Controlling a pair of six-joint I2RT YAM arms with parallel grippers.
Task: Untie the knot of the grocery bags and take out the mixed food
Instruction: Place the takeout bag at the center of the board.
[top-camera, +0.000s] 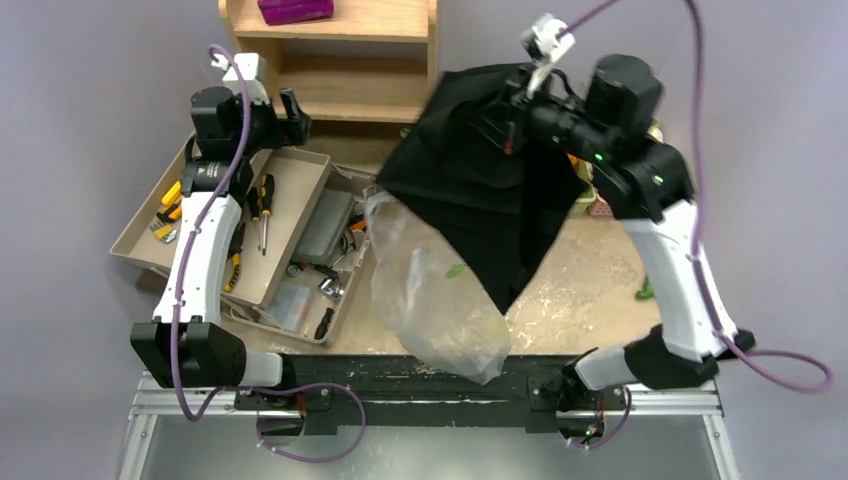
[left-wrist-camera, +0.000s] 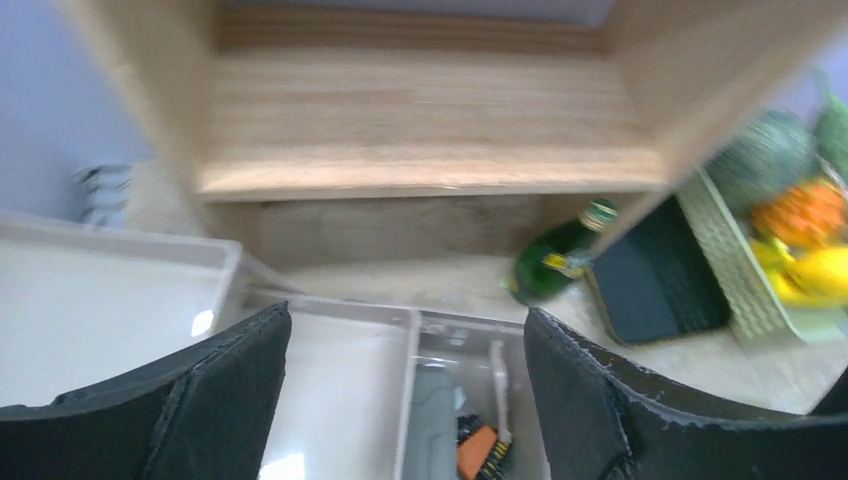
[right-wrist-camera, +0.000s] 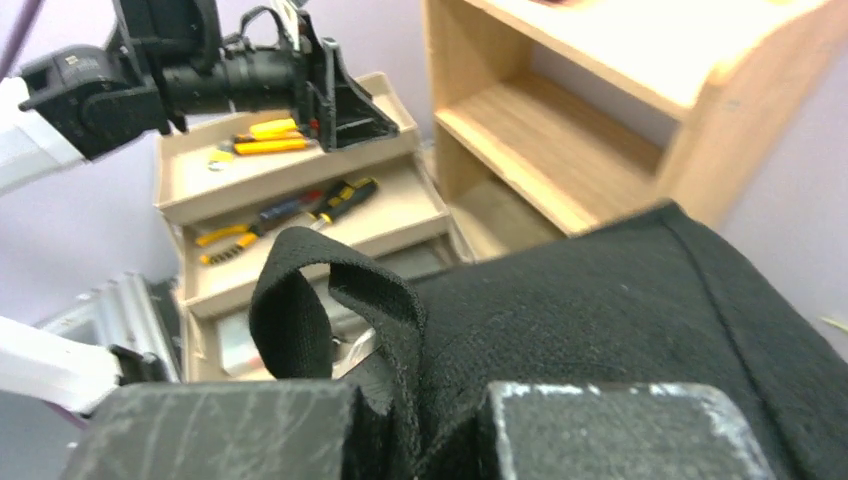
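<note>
Right end effector (right-wrist-camera: 415, 432): pinching black bag (right-wrist-camera: 600, 320) | left end effector (left-wrist-camera: 405, 392): wide, empty

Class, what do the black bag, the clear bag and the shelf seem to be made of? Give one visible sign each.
The black bag: seemingly matt woven cloth; fine weave, floppy strap. The clear bag: thin glossy plastic; see-through, crinkled. The shelf: wood or wood-look board, smooth; pale grain lines.
</note>
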